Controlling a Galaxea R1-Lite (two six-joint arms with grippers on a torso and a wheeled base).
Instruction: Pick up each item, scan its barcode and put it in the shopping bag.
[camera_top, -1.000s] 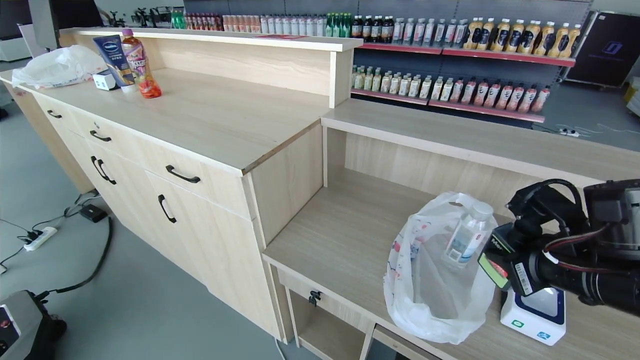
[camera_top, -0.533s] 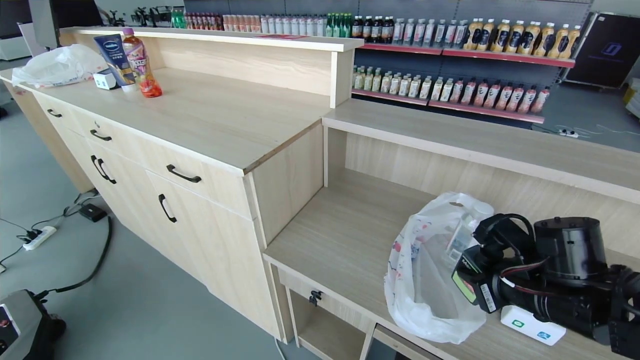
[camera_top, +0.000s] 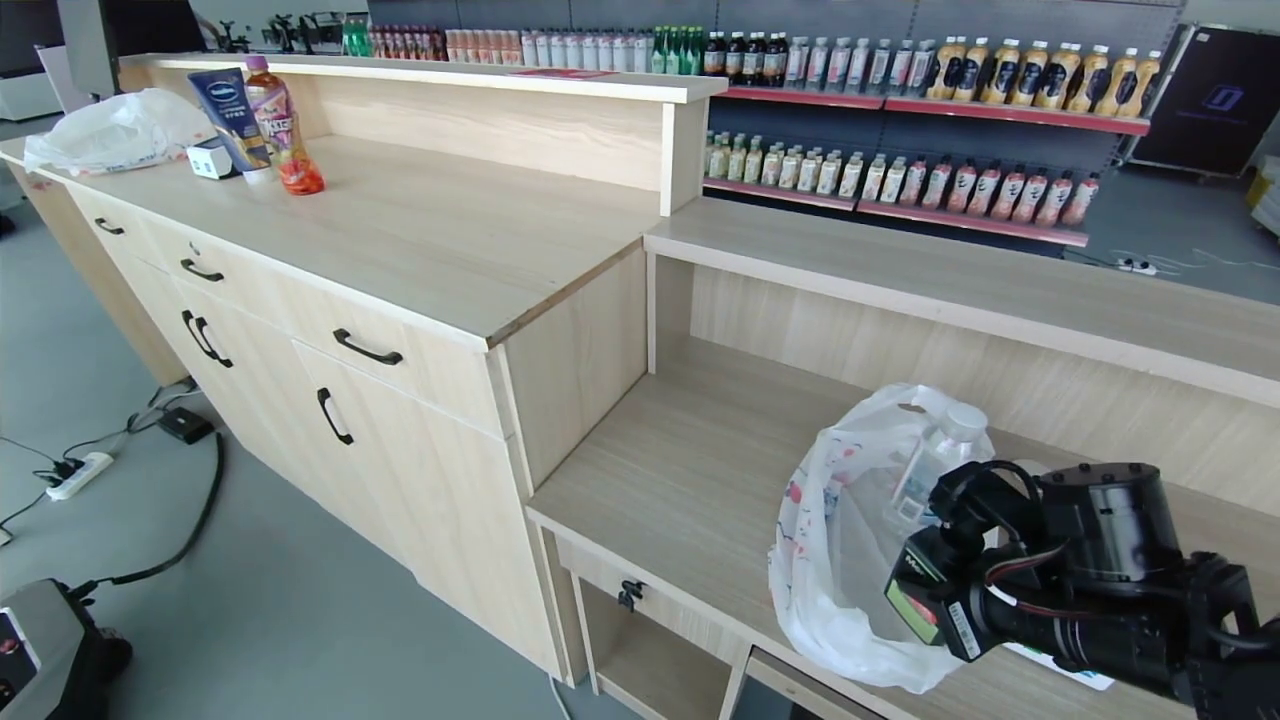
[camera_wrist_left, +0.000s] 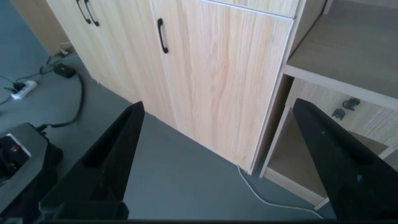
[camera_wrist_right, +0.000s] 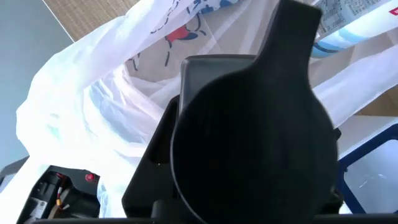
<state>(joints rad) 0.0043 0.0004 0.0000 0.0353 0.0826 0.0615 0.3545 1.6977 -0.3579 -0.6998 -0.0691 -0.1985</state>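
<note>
The left claw (camera_wrist_left: 217, 106) hung spread and empty. The right claw (camera_top: 975, 495), closed on a dark object, hovered at the translucent white plastic shopping bag (camera_top: 840, 570) on the pale wooden surface (camera_top: 690, 470). The bag held a clear white-capped bottle (camera_top: 935, 465) whose label was too small to read.
</note>
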